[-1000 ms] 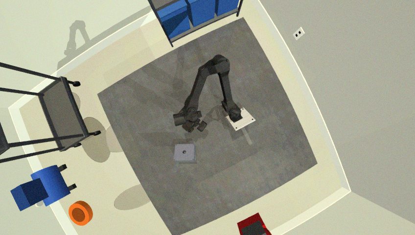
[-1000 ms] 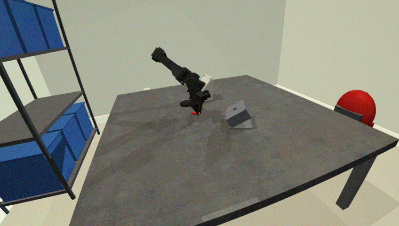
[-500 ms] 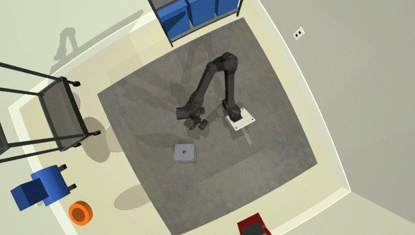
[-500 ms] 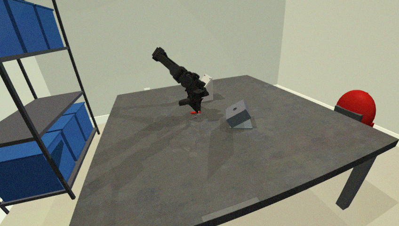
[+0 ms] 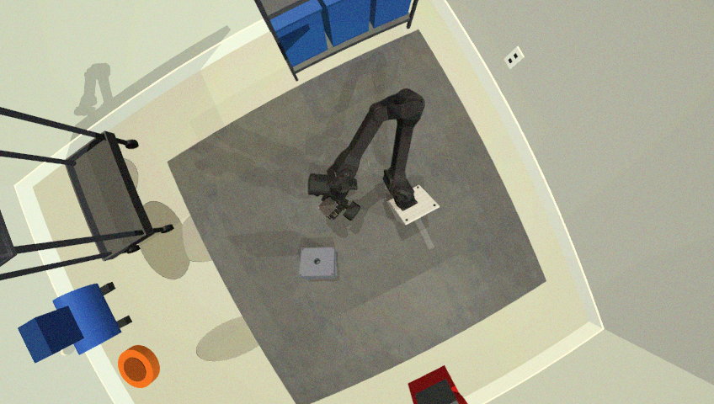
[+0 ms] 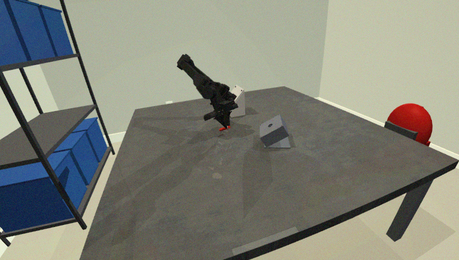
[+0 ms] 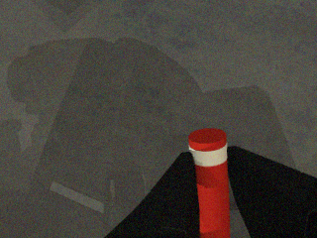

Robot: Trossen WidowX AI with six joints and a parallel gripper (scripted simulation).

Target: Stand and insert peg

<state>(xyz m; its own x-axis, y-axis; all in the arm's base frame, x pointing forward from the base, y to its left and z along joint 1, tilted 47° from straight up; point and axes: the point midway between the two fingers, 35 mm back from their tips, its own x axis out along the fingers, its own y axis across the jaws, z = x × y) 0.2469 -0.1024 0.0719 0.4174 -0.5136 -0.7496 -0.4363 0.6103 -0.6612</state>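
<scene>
The red peg [image 6: 222, 129] [image 7: 214, 213] is held between the fingers near its white-banded end. In the exterior view it lies nearly level, tilted a little, with its plain end pointing left, close above the table. In the wrist view the white band stands just at the fingertips. My gripper [image 6: 228, 125] [image 7: 208, 160] is shut on the peg. In the top view the arm hides the peg. The grey sloped panel [image 5: 326, 268] [image 6: 279, 121] stands apart from the gripper, to its right in the exterior view. Its one hole [image 5: 317, 260] [image 6: 270, 125] shows in its face and looks empty.
The white block [image 5: 427, 204] [image 6: 239, 104] with small dark dots stands by the arm's base. The dark table [image 5: 401, 310] [image 6: 338, 161] carries the arm's shadows. A shelf with blue bins [image 5: 301, 39] [image 6: 73, 141] stands beyond one table edge.
</scene>
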